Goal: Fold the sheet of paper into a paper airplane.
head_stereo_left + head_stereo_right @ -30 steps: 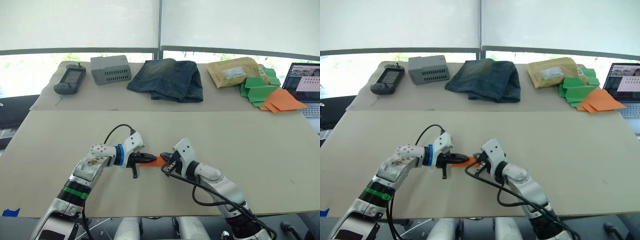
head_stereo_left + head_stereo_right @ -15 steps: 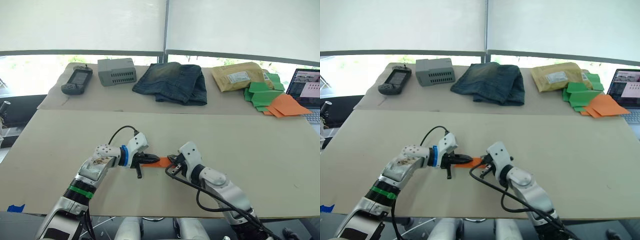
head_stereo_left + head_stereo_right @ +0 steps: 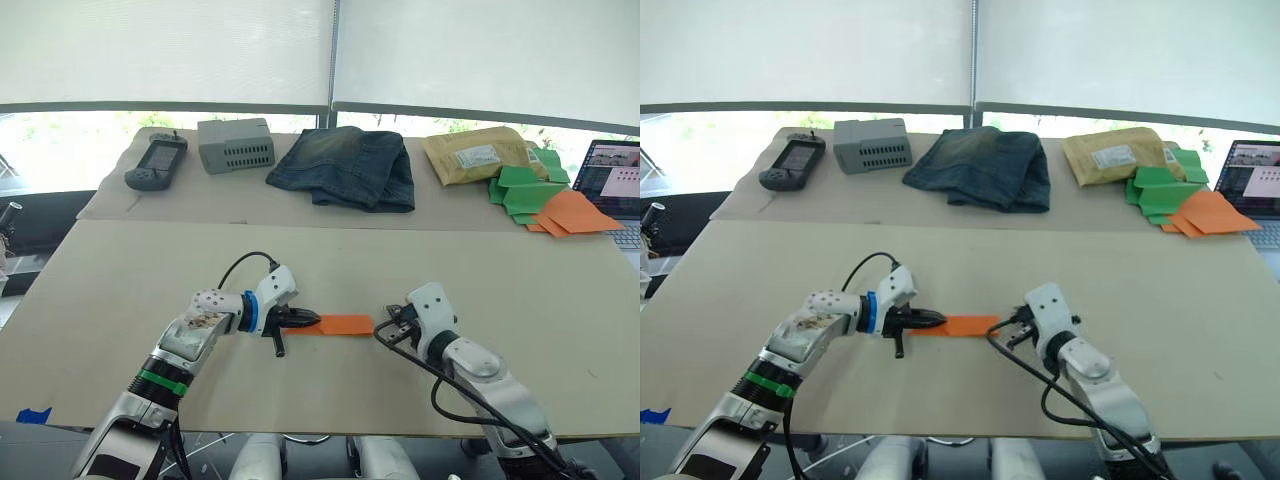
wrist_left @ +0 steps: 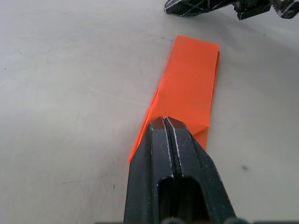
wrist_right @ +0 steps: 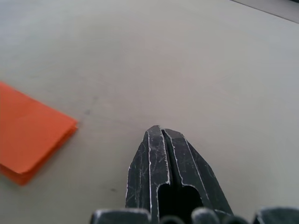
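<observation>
The sheet of paper (image 3: pixel 345 324) is bright orange and folded into a long narrow strip, lying flat on the beige table (image 3: pixel 130 280). My left gripper (image 3: pixel 312 320) is shut, and its tips rest on the strip's left end, where a small folded corner sticks out beside the fingers (image 4: pixel 166 140). My right gripper (image 3: pixel 382 335) is shut too. It sits low over the table just past the strip's right end, with a small gap between them. The right wrist view shows that end of the sheet of paper (image 5: pixel 28 140) lying apart from the fingers (image 5: pixel 163 154).
Along the far side lie a handheld device (image 3: pixel 155 163), a grey box (image 3: pixel 236 144), folded jeans (image 3: pixel 345 165), a padded envelope (image 3: pixel 478 156) and a pile of green and orange papers (image 3: pixel 540 195). A laptop (image 3: pixel 612 178) stands at the far right.
My right gripper has slid right along the strip and come off its right end. The strip now lies flat with its right part exposed. The left gripper has stayed at the left end.
</observation>
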Robot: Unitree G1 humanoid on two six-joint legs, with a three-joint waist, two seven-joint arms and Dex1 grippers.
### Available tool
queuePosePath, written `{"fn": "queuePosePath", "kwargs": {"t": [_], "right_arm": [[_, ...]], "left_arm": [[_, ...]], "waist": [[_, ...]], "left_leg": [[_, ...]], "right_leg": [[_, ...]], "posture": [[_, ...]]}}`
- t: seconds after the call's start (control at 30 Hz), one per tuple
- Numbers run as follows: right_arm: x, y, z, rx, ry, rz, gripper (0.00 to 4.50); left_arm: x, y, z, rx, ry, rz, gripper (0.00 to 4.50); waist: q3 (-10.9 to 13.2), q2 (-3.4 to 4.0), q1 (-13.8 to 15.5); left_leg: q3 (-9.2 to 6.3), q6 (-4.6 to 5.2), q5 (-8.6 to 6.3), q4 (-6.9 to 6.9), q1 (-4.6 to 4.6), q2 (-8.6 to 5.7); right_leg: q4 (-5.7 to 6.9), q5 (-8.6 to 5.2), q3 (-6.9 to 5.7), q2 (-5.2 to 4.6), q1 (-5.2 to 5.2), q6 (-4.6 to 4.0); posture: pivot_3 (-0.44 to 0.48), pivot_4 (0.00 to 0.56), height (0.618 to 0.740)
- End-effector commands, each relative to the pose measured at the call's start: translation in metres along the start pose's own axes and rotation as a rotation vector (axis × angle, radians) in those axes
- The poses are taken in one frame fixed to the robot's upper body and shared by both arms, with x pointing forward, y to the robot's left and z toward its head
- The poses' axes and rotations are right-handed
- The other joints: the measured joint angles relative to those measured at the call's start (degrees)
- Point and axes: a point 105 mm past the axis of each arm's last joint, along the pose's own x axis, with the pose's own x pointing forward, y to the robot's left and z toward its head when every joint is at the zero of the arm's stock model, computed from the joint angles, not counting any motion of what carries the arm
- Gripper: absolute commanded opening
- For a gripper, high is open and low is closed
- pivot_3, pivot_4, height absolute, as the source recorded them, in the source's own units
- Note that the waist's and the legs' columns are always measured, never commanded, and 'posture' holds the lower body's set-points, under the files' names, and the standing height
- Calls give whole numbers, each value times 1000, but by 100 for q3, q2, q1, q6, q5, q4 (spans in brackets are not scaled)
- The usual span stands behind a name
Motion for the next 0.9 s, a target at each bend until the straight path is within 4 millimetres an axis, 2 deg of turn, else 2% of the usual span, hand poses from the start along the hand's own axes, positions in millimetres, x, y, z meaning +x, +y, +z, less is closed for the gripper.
{"fn": "queuePosePath", "kwargs": {"t": [0.03, 0.07, 0.13, 0.33, 0.47, 0.63, 0.77, 0.9], "right_arm": [[-2, 0, 42, -81, -184, 25, 26], [-1, 8, 49, -98, -211, 67, 26], [2, 28, 51, -127, -206, 171, 26], [14, 58, 35, -114, -120, 309, 26], [19, 65, 17, -92, -31, 329, 26], [20, 69, -6, -82, 73, 331, 26], [19, 71, -10, -76, 89, 335, 26], [19, 71, -11, -78, 94, 333, 26]], "left_arm": [[-5, 4, -43, -117, 145, 51, 0], [-4, 4, -42, -116, 142, 50, 0], [-3, 3, -40, -113, 136, 48, 0], [0, 2, -31, -104, 94, 47, 0], [2, 3, -21, -101, 49, 60, 0], [12, 1, 0, -119, -52, 68, 0], [20, -6, 1, -139, -63, 59, 0], [24, -10, -7, -132, -23, 63, 0]], "waist": [[9, 14, -12], [12, 20, -26], [13, 26, -35], [13, 24, -5], [14, 22, 5], [13, 19, 52], [13, 15, 57], [13, 15, 57]], "left_leg": [[2, 0, 0, 0, -5, 0], [2, 0, 0, 0, -5, -1], [2, 0, 0, 0, -4, -3], [-2, 0, 0, -1, -14, -5], [-1, 1, 1, -1, -18, -6], [-3, 1, 0, -1, -15, -4], [-2, 0, 0, -1, -15, -5], [-2, 0, 0, -1, -15, -6]], "right_leg": [[0, 0, 2, 0, -5, 0], [1, 0, 2, 0, -7, 0], [2, 0, 0, 3, -7, 0], [1, -1, -4, 2, -12, -1], [-2, 0, 1, -5, -13, 1], [-2, 0, -2, -2, -12, 1], [-2, 0, -2, -1, -12, 1], [-2, 0, -2, 1, -12, 1]], "posture": [[0, 150, 728], [0, 150, 728], [0, 150, 728], [0, 150, 728], [0, 150, 728], [0, 150, 728], [0, 150, 728], [0, 150, 728]]}}
